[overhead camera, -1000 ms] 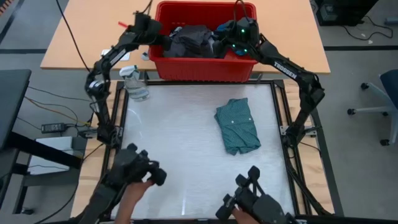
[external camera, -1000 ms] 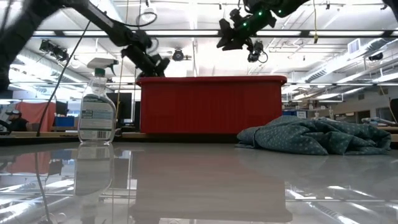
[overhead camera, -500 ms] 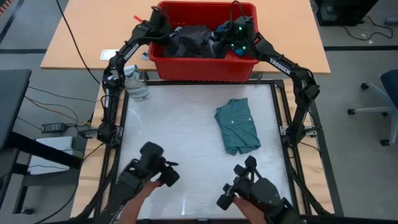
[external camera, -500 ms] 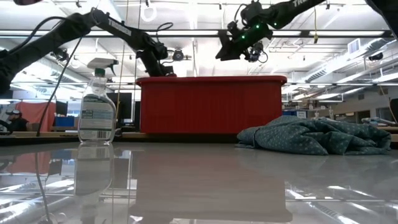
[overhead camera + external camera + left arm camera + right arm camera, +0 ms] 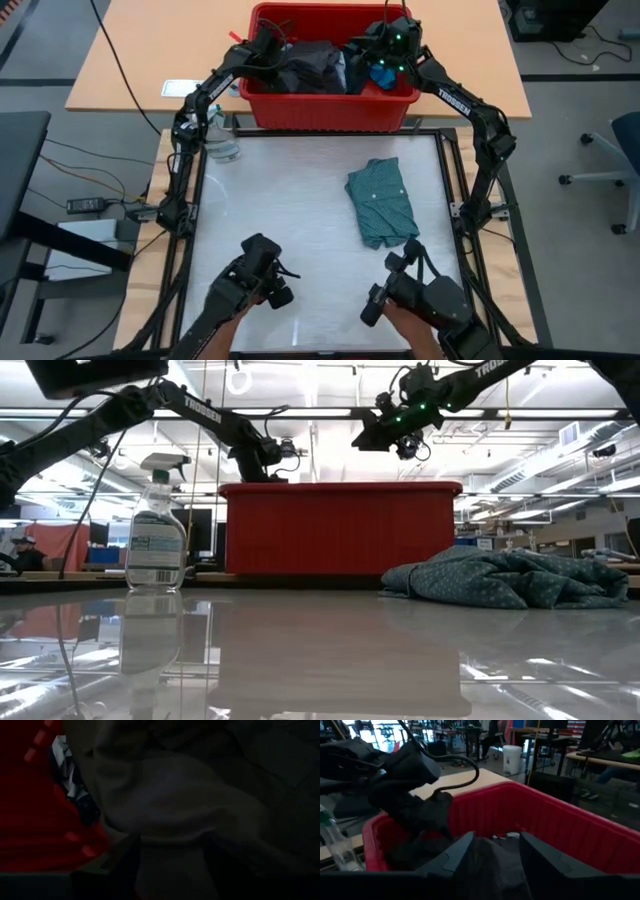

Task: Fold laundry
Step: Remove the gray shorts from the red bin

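While the white table (image 5: pixel 300 220) had the folded teal shirt (image 5: pixel 382 203) lying right of centre, the rest of the laundry was in the red bin (image 5: pixel 330 105) behind it. The left gripper (image 5: pixel 268 48) was down in the bin's left end on the dark grey piece (image 5: pixel 308 68); couldn't tell its fingers. The right gripper (image 5: pixel 383 42) hovered over the right end, fingers partly open, holding nothing.

Open-plan lab; ceiling strip lights (image 5: pixel 300 412)
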Tool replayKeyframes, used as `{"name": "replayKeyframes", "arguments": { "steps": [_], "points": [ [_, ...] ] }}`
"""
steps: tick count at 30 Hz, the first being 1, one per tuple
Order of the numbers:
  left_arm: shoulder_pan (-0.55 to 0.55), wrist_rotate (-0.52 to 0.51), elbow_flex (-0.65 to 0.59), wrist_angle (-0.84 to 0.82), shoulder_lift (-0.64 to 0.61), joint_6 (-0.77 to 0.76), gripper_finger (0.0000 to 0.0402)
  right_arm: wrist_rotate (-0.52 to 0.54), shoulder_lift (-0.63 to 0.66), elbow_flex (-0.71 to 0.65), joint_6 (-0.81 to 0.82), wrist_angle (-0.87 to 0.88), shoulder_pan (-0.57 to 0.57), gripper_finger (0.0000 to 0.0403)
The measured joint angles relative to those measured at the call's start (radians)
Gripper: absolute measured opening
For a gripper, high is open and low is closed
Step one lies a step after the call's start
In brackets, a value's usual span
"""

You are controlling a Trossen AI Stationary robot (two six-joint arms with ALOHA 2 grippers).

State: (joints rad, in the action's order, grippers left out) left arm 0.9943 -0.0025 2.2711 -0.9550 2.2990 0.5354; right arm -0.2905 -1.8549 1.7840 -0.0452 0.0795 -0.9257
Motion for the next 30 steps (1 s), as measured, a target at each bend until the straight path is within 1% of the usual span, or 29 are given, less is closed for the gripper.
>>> {"name": "replayKeyframes", "arguments": {
  "steps": [2, 4, 9, 13, 17, 18, 24, 30],
  "points": [
    [0.000, 0.001, -0.001, 0.013, 0.006, -0.001, 0.0216, 0.000, 0.000, 0.000, 0.000, 0.006, 0.000, 0.0162],
    [0.000, 0.023, -0.001, 0.027, 0.015, 0.002, 0.0202, -0.004, 0.000, 0.000, 0.000, 0.005, 0.000, 0.0162],
    [-0.001, 0.097, -0.012, 0.008, 0.038, -0.036, 0.0152, -0.045, 0.000, 0.000, 0.001, 0.011, 0.003, 0.0162],
    [-0.007, 0.102, -0.010, 0.016, 0.044, -0.057, 0.0098, -0.049, 0.000, 0.000, 0.001, 0.023, 0.006, 0.0162],
    [-0.018, 0.078, -0.010, 0.014, 0.047, -0.058, 0.0024, -0.051, 0.000, 0.000, 0.002, 0.041, 0.007, 0.0162],
    [-0.023, 0.067, -0.010, 0.016, 0.043, -0.056, 0.0013, -0.051, 0.000, 0.000, 0.002, 0.048, 0.008, 0.0162],
    [-0.052, -0.015, -0.007, 0.073, -0.010, -0.055, 0.0003, -0.052, 0.000, 0.000, 0.030, 0.055, 0.010, 0.0162],
    [-0.087, -0.031, -0.007, 0.191, -0.139, -0.053, 0.0001, -0.085, 0.000, 0.000, 0.093, 0.055, 0.010, 0.0162]
  ]
}}
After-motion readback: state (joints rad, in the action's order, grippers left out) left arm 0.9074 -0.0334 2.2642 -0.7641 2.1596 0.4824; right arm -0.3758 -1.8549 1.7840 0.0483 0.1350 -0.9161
